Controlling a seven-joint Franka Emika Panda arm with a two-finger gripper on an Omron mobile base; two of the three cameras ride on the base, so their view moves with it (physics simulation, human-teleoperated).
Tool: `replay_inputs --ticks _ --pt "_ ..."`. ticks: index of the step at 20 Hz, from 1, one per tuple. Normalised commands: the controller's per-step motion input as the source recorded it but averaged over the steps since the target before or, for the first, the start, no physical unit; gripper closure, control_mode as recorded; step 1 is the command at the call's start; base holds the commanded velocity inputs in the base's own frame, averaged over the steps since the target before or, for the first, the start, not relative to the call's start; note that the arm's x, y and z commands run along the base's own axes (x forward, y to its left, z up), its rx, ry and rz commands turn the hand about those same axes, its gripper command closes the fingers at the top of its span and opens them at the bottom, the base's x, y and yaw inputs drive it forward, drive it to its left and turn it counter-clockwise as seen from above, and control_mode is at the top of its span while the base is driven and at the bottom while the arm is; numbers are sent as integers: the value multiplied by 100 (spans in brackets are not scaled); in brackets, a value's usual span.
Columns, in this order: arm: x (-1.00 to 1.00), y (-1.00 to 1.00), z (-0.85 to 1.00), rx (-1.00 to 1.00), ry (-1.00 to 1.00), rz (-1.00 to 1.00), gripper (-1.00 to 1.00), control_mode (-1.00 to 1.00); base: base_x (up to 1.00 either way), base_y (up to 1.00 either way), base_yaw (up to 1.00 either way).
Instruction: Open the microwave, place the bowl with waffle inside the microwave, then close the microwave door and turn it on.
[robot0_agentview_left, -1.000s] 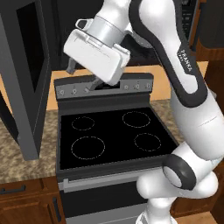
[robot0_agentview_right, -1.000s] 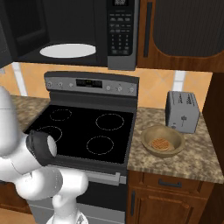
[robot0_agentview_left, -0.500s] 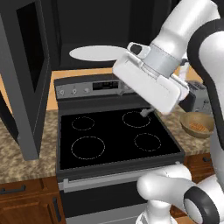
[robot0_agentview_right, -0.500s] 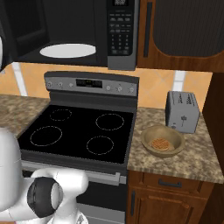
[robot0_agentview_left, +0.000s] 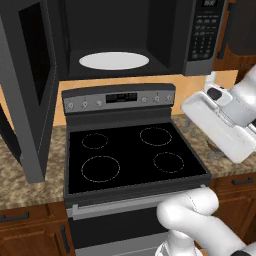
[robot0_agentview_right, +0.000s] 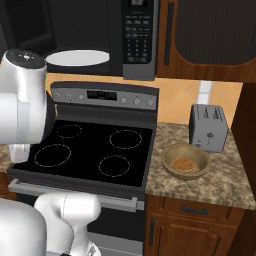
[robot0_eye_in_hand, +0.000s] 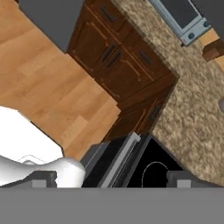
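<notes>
Microwave (robot0_agentview_left: 125, 35) hangs above the stove (robot0_agentview_left: 132, 157), its cavity exposed and the white turntable plate (robot0_agentview_left: 114, 60) lying flat inside. Microwave door (robot0_agentview_left: 27, 90) is swung fully out to the left of the cavity, reaching down past the stove's back panel. The keypad strip (robot0_agentview_right: 138, 35) runs down the microwave's right side. Below, the black stove top with four ringed burners sits between two stretches of speckled stone worktop (robot0_agentview_right: 200, 182).

On the worktop right of the stove, a silver toaster (robot0_agentview_right: 208, 127) stands against the wall. Just in front of it sits the brown bowl (robot0_agentview_right: 186, 161), upright, with the small gridded waffle (robot0_agentview_right: 182, 164) lying flat in its bottom.

In the left base view, the white arm's hand (robot0_agentview_left: 202, 137) hangs over that right-hand stretch of worktop, beside the stove's right edge, and covers the place where the bowl sits. Its fingers are hard to make out there; in the hand view the two tips stand far apart, so the hand appears spread wide and holds nothing. That view looks down on the stove corner, worktop and wooden floor (robot0_eye_in_hand: 48, 87).
</notes>
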Motion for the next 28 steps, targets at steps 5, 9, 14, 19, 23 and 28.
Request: replay_inputs --ticks 5,9,14,19,23,28 --pt "3 -100 -44 0 -20 -8 -100 -100 0 0 0" --pt "2 -100 -38 5 -21 -14 -100 -100 0 0 0" --pt "4 -100 -40 9 -16 -14 -100 -100 0 0 0" --pt "18 -100 -32 9 -8 -15 -100 -100 0 0 0" --pt "39 -100 -31 6 -1 -16 -100 -100 0 0 0" --pt "60 -99 -58 3 0 -8 -100 -100 0 0 0"
